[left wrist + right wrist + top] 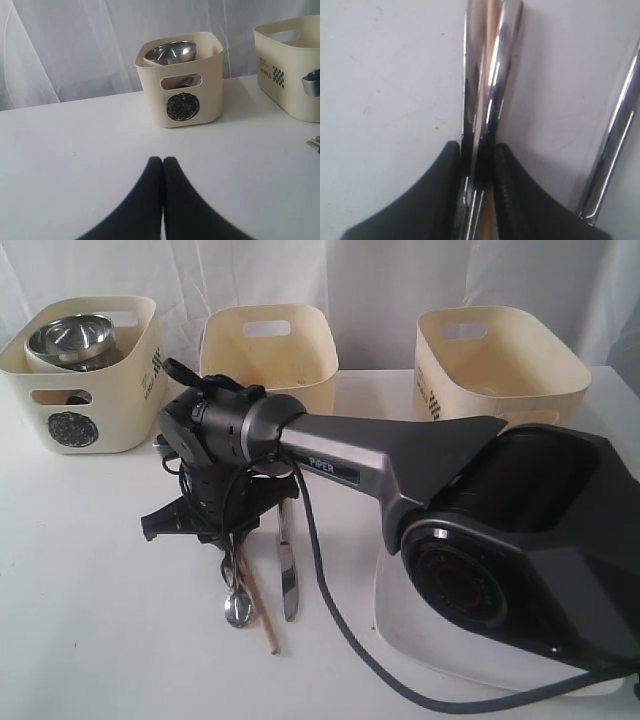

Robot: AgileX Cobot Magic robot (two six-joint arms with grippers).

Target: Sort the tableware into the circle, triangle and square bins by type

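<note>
While the right pincer (pixel 477 148) grips bunched cutlery (pixel 489 75), the knife (pixel 615 140) lies beside.

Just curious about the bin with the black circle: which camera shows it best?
The left wrist view: the circle bin stands whole, mark facing the camera. The exterior view shows it at the left edge, angled. The right wrist view misses it.

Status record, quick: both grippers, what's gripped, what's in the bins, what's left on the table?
left gripper: shut, empty, over the table
right gripper: closed on cutlery bundle
cutlery bundle: steel handles plus wooden chopstick, far ends on table
knife: on table, outside the grip
circle bin: steel bowl on top
middle bin, right bin: nothing seen above rims
plate: on table, partly hidden by right arm
</note>
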